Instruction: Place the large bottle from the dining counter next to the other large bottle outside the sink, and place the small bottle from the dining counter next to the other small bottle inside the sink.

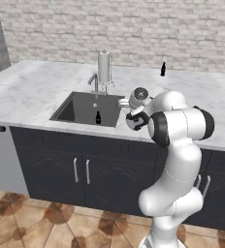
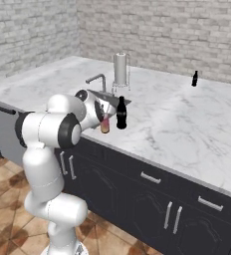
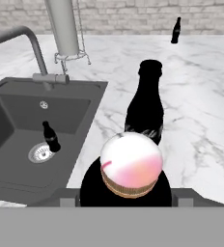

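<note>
Hand view: dark bottle (image 3: 145, 103) behind pink bottle (image 3: 131, 166).

The pink-orange bottle (image 3: 131, 166) hides the dark bottle's (image 3: 145, 103) base but not the tool's fingertips.

The large bottle (image 3: 131, 170) was held in the gripper (image 2: 103, 124), above the counter (image 3: 191, 125). Just beyond it, the other large bottle (image 3: 145, 103) was stood on the counter. Left of the gripper, a small bottle (image 3: 50, 136) was stood in the sink (image 3: 17, 120). Another small bottle (image 3: 175, 30) was set far beyond.
</note>
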Available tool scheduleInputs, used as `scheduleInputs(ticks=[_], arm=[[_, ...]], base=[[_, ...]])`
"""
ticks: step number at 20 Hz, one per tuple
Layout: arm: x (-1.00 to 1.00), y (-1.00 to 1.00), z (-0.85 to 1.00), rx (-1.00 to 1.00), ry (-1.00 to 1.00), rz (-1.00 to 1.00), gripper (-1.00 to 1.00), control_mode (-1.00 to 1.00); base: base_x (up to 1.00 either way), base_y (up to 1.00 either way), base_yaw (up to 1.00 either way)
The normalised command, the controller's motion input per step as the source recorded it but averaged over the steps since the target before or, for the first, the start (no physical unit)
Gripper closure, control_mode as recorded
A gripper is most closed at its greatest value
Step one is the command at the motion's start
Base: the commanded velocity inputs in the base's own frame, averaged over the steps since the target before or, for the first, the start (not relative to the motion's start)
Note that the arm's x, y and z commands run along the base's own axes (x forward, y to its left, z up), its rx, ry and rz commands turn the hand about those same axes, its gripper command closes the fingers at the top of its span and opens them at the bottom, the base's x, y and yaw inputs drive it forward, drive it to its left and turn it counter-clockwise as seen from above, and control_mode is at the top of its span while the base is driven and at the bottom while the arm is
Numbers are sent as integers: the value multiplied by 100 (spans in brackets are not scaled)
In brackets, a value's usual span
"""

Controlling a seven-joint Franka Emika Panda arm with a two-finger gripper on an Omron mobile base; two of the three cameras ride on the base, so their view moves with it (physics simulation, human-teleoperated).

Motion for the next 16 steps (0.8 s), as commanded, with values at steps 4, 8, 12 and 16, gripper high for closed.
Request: scheduleInputs(ticks=[4,8,12,16], arm=[[0,18,-32,0,-1,-1,100,-100],[0,14,-23,0,-2,-1,100,-100],[0,6,-15,0,-4,-2,100,-100],[0,3,-7,0,-5,-3,100,-100]], base=[[0,0,0],[0,0,0],[0,0,0],[0,0,0]])
